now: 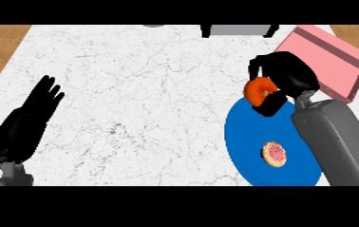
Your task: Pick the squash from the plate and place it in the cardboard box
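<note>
My right hand [288, 76] hovers over the far edge of the blue plate [245, 140], its fingers curled round an orange squash [258, 89] that it partly hides. The pink box [326, 60] lies just beyond and to the right of that hand, at the counter's right edge. My left hand [32, 114] rests open at the left side, fingers pointing up.
A small round pastry with a pink centre [276, 153] sits on the plate's near half. A grey object with black legs [238, 30] stands at the counter's far edge. The white marble counter [133, 98] stretches between the two hands.
</note>
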Controlling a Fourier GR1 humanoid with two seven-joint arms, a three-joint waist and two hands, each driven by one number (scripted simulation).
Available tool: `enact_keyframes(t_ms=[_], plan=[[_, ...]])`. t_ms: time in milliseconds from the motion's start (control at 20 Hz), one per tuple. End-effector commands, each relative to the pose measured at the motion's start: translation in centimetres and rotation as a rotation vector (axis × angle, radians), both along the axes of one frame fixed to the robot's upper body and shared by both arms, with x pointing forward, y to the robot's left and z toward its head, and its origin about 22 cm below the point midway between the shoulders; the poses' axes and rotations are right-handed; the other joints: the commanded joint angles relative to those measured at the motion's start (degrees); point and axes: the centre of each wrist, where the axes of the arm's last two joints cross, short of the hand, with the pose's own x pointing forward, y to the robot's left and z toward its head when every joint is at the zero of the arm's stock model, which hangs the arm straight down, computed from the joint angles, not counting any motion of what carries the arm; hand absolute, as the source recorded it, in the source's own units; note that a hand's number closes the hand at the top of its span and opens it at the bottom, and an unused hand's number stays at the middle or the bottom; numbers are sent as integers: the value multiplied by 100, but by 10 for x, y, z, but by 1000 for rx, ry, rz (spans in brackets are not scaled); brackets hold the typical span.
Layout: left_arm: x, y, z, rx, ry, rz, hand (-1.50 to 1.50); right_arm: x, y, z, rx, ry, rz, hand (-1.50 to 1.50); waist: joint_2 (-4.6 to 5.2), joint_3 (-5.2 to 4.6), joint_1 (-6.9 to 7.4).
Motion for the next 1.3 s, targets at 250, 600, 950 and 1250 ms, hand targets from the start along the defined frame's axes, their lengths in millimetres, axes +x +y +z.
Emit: enact_keyframes(t_ms=[250, 600, 950, 1250], plan=[[-2, 5, -3, -2, 12, 13, 0, -35, -6, 115, 143, -339, -102, 150, -35, -4, -80], [-2, 2, 9, 6, 7, 3, 0, -24, -37, 144, 137, -427, -310, 150, 9, 0, 33], [-2, -6, 14, 19, -20, -6, 0, 1, -102, 152, 123, -427, -388, 150, 21, 2, 62], [10, -4, 0, 6, -13, -6, 0, 30, -100, 128, 121, -416, -356, 150, 29, 0, 67]])
